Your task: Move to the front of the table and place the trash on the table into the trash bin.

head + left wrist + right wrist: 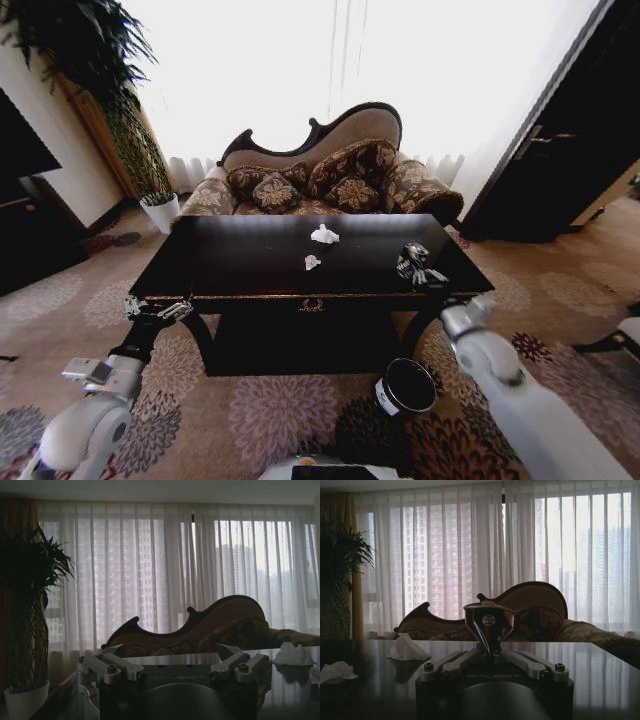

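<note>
The robot stood in front of the table (250,262), a big dark shiny one with gold trim. Two bits of white crumpled paper trash lay on the table top. The bigger piece (324,235) was farther back, near the sofa (330,170). The smaller piece (312,262) lay closer to the front, a little apart from the bigger one.

The trash bin (407,387) stood on the flowery carpet (270,410), just in front of the table's right side, below the right arm.

The right gripper (418,265) was over the right part of the table top. Its fingers were clenched tight together into a point. In the right wrist view both bits of paper sat on the shiny top, beyond the fingers and off to one side.

The left gripper (157,309) hung by the table's front left corner, low at the edge. Its fingers (114,652) were spread wide apart and held nothing
</note>
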Controlling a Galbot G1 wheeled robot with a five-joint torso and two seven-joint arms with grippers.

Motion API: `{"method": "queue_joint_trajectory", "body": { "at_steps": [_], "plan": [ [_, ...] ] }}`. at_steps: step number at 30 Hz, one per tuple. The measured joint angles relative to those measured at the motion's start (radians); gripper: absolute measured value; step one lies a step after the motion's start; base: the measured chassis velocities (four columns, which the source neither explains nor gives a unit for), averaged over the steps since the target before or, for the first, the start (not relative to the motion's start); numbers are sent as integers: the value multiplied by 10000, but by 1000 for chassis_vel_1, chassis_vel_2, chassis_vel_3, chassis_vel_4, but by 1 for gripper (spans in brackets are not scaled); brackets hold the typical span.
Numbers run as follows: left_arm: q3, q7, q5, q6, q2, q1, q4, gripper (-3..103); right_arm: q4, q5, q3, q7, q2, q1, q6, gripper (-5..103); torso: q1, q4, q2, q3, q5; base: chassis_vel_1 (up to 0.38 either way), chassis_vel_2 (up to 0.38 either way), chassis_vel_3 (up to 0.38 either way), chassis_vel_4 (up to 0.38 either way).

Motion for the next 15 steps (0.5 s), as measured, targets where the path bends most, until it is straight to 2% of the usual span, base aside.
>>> {"method": "queue_joint_trajectory", "body": {
  "at_steps": [1, 6, 7, 11, 15],
  "plan": [
    [0, 0, 0, 0, 0, 0, 0, 100, 0, 0, 0, 0, 0, 0, 0, 0, 0, 0, 0, 0, 0, 0, 0, 0, 0],
    [0, -1, 0, 0, 0, 1, 0, 100, 191, -1065, 940, -445, 914, -1058, 1168, 0, 0, 1, 0, 1, -3, 0, 0, 0, 0],
    [0, -1, 0, 0, 0, 1, 0, 100, 191, -1065, 940, -445, 914, -1058, 1168, 0, 0, 1, 0, 1, -3, 0, 0, 0, 0],
    [0, -1, 0, 0, 1, 0, 0, 100, 12, -1613, 1470, -738, 1605, -1821, 2027, 0, 0, -1, -1, 1, -2, 0, 0, 0, 0],
    [0, -1, 0, 0, 0, 0, 0, 100, -335, -1900, 1593, -825, 2050, -2050, 2451, 0, 0, 1, 0, 0, -4, 0, 0, 0, 0]
  ]
}}
